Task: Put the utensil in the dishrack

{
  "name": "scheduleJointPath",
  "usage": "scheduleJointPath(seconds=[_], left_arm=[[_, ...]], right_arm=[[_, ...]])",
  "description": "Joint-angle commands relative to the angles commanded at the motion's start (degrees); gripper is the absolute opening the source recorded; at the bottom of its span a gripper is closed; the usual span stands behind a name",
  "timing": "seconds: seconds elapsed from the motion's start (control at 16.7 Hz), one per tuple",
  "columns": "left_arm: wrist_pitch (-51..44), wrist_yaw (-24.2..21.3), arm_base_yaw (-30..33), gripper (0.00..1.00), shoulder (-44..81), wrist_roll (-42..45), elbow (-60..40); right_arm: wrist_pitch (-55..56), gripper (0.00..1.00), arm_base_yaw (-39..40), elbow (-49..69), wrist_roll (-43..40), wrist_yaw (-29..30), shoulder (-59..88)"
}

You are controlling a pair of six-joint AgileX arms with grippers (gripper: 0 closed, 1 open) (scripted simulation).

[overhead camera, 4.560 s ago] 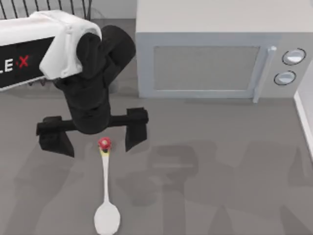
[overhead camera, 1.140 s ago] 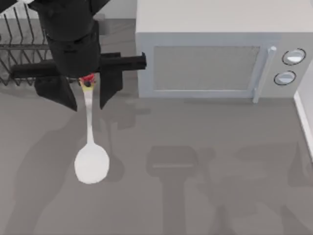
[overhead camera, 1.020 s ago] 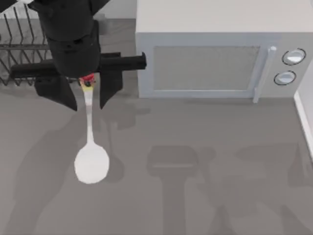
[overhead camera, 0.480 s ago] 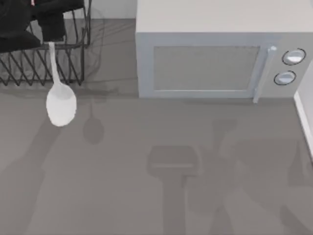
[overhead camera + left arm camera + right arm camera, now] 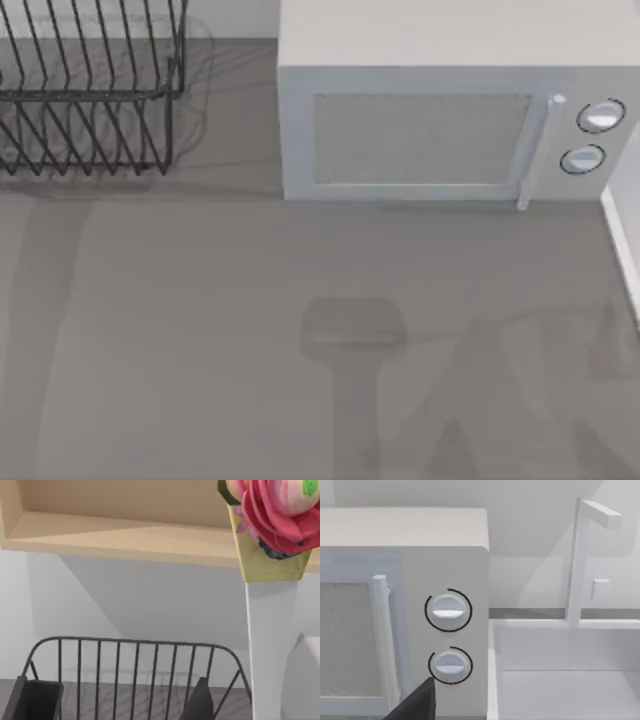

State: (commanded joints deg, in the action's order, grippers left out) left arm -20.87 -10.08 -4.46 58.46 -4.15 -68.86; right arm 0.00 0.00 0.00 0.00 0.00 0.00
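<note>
Over the dishrack [image 5: 135, 642] at the table's back left, the utensil [image 5: 270, 650] stands knob-up beside, not between, the left gripper's [image 5: 117, 702] parted jaws; both have just left the top view, so release looks likely. The microwave [image 5: 420, 130] hems the rack's right rim, a shelf [image 5: 125, 535] overhead, open table [image 5: 200, 330] in front; the right gripper [image 5: 415, 705] idles by the dials

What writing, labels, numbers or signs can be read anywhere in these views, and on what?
None: no readable text in any view.
The microwave has two round knobs with arc marks around them, but no numbers or words.
The dish rack and the spoon bear no lettering.
</note>
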Motion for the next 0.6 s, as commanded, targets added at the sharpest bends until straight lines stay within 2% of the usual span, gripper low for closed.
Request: scheduleJointPath(seconds=[0.24,0.6], left_arm=[[7.6,-1.7,-5.6,0.00,-7.1,4.6,4.8],[7.9,-1.6,-5.7,0.00,-7.2,4.9,4.8]], right_arm=[[0.0,1.00,0.0,0.0,0.0,0.0,0.0],[0.0,1.00,0.0,0.0,0.0,0.0,0.0]])
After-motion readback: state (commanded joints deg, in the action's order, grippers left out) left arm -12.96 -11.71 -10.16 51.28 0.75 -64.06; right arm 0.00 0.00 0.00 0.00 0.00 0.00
